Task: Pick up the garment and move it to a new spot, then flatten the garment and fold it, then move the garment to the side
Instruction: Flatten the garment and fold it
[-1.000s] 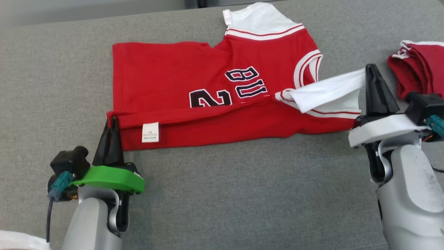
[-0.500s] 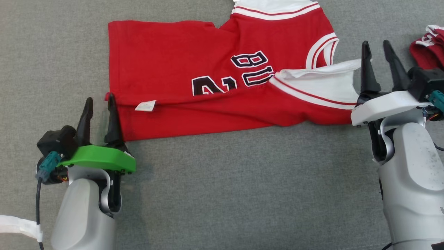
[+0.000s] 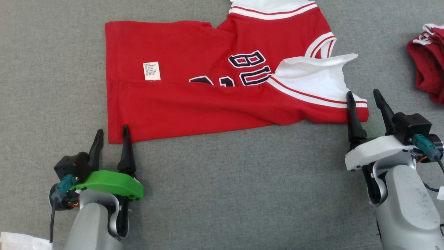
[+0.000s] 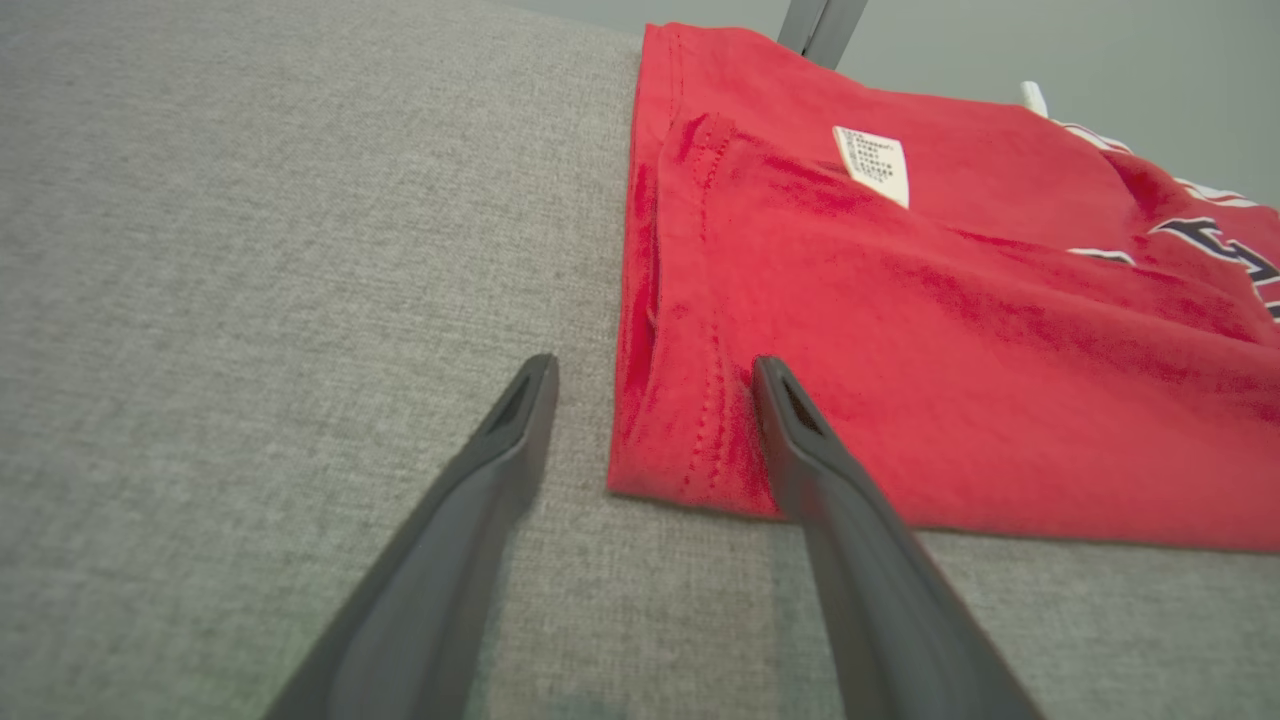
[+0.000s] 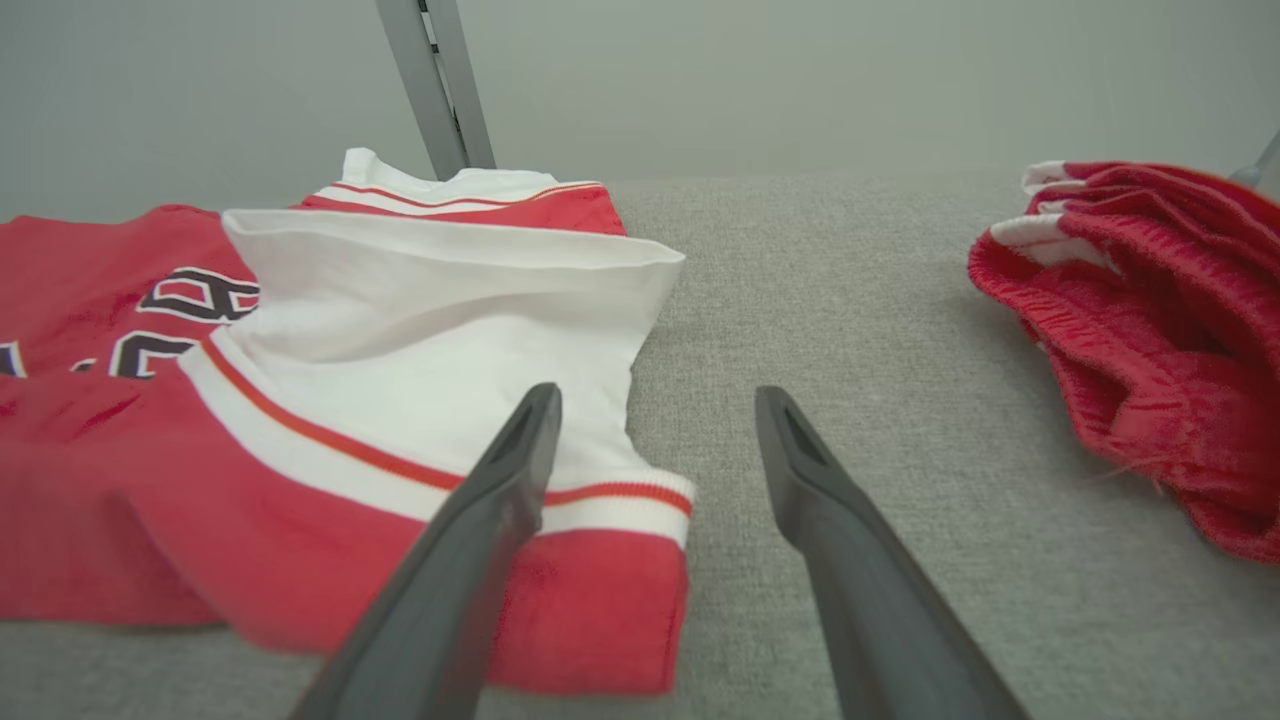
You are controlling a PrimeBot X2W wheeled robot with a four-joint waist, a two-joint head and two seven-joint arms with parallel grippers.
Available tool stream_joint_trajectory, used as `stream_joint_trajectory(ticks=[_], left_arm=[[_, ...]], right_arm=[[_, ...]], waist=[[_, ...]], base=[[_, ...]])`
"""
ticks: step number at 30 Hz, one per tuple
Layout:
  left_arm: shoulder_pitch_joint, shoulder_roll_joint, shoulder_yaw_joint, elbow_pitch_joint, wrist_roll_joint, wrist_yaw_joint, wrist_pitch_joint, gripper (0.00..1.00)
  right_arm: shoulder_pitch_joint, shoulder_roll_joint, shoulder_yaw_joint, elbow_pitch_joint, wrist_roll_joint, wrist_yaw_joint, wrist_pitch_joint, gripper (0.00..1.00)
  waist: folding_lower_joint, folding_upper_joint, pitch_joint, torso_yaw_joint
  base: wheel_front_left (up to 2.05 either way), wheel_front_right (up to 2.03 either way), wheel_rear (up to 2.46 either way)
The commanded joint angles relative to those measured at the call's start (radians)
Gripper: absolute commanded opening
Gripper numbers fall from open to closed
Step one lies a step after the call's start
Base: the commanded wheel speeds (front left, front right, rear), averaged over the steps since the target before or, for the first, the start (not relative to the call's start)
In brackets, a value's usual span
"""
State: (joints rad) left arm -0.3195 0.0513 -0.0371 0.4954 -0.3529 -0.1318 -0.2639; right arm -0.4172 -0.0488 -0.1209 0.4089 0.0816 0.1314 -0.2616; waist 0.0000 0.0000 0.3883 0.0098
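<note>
Both have released since a second ago: left pincer (image 3: 112,129) at 8 o'clock and right pincer (image 3: 362,92) at 3 o'clock stand spread. The garment (image 3: 208,104) lies on the surface (image 3: 225,191) toward 12 o'clock, near edge folded over. I judge further folds remain.

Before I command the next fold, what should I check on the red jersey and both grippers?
1. Left gripper open: ok, jaws spread at the red-and-white jersey's near left corner.
2. Right gripper open: ok, nothing held.
3. Jersey lying on the grey fabric surface: ok.
4. White sleeve flat: not ok, its edge curls up.
5. Bunched red garment at right apart from jersey: ok.
</note>
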Motion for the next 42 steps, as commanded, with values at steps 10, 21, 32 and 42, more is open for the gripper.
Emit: stream_joint_trajectory(ticks=[10,21,32,42], left_arm=[[-0.044,0.002,-0.061,0.194,-0.002,0.002,0.011,1.0],[-0.05,0.005,-0.134,0.284,-0.051,0.0,0.016,0.0],[-0.045,0.032,-0.033,0.081,-0.051,0.002,0.0,0.0],[0.133,0.018,0.02,-0.019,-0.005,0.003,0.0,0.0]], right_arm=[[0.006,-0.003,0.035,0.136,-0.01,-0.002,-0.002,1.0],[0.051,-0.002,0.07,0.126,-0.008,-0.001,-0.001,0.0],[-0.012,-0.005,0.011,0.032,0.067,-0.002,-0.003,0.0],[0.106,-0.054,0.016,0.035,0.164,-0.003,-0.003,0.0]], waist=[[0.0,0.0,0.01,0.002],[0.0,0.0,-0.004,0.002],[0.0,0.0,-0.082,0.02],[0.0,0.0,-0.233,0.045]], base=[[0.0,0.0,0.0],[0.0,0.0,0.0],[0.0,0.0,0.0],[0.0,0.0,0.0]])
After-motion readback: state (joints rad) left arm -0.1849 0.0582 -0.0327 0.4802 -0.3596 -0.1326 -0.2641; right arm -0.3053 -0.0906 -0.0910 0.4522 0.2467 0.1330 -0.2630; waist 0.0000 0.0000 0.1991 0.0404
